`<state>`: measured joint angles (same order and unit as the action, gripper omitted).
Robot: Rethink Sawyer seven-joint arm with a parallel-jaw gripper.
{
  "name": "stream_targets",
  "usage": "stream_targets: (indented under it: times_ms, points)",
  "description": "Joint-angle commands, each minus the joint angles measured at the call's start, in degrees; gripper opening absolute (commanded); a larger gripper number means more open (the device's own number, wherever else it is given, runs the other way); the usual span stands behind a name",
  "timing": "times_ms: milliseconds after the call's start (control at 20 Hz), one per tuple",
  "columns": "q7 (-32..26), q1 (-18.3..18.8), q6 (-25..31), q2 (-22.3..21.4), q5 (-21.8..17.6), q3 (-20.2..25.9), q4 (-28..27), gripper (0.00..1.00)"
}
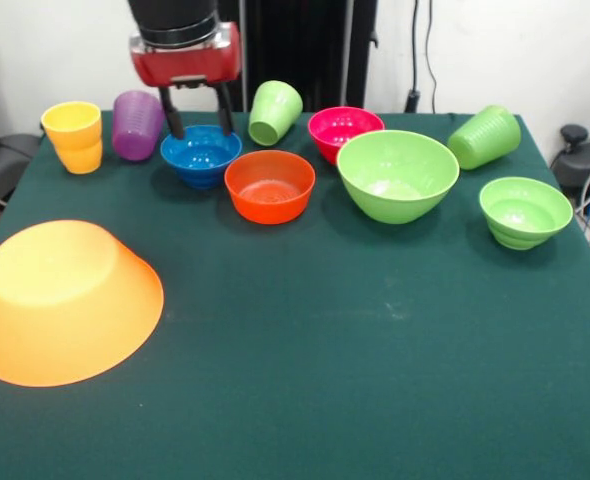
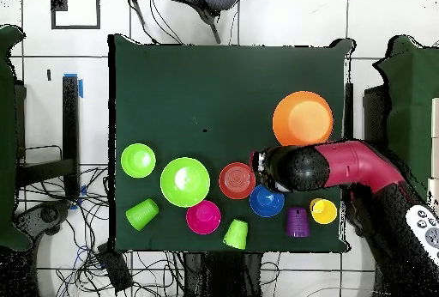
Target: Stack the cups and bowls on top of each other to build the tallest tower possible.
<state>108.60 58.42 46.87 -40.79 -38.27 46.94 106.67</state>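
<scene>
- Nearest the front camera, the huge orange bowl [image 1: 65,300] lies upside down on the green bench [image 1: 355,380], well apart from everything else; nothing is stacked on it, so the tower looks not yet begun.
- In the middle row stand the red-orange bowl [image 1: 269,185], the large light green bowl [image 1: 397,175] and the small green bowl [image 1: 524,211], all upright and empty.
- Behind them, the blue bowl [image 1: 201,154] sits beyond the end effector [image 1: 197,128], whose two fingers are spread apart, held in the air above the table and gripping nothing.
- At the far edge: the yellow cup [image 1: 74,136], purple cup [image 1: 137,124], a tipped green cup [image 1: 274,112], the pink bowl [image 1: 343,130] and a second green cup [image 1: 485,136] on its side.
- The step in hand appears to be picking the blue bowl; next, the fingers need to come down and close on its rim.
</scene>
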Motion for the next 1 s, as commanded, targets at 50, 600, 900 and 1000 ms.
stream_targets:
  times_ms: [50,600,900,1000]
  points:
    - [-21.2,-1.4,-0.1,3.8,-4.7,5.4,3.9,1.00]
    - [-31.8,-6.9,8.5,8.1,-16.4,-1.5,1.5,1.00]
    - [-37.1,-5.4,9.2,9.5,-19.9,-2.3,-0.1,1.00]
    - [-37.2,-5.4,9.2,10.2,-20.5,-2.6,-1.0,1.00]
